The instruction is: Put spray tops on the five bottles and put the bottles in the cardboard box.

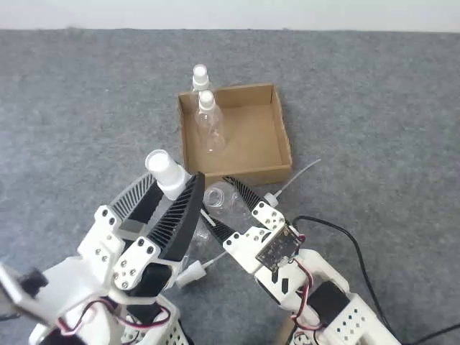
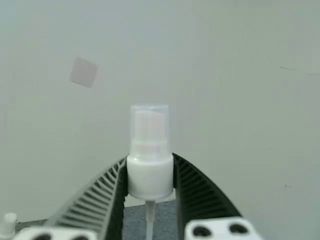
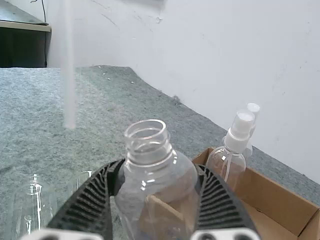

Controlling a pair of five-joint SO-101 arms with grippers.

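**A:** The left jaws are raised over the grey worktop (image 1: 374,108), clamped on a white spray top (image 2: 149,172). They grip it by the collar, clear cap up, with the dip tube (image 3: 70,75) hanging straight down.

**B:** And right beside them, the right jaws are closed around an open bottle (image 3: 150,175). It's clear plastic, held upright, with the neck bare.

**A:** The tube hangs off to one side of that open mouth, not inside it.

**B:** Now the cardboard box (image 1: 282,136), just beyond both arms. One capped bottle (image 1: 210,126) stands inside it, against the left wall.

**A:** A second capped bottle (image 1: 200,75) is at the far left corner. It looks to be just outside the wall, though that's hard to call.

**B:** A loose spray top (image 1: 272,196) lies just in front of the box's near wall, its thin tube angling away.

**A:** Another spare top (image 1: 188,274) lies between the two arms, close to their bases.

**B:** And there are empty bottles (image 3: 30,205) lying on the worktop near the held one.
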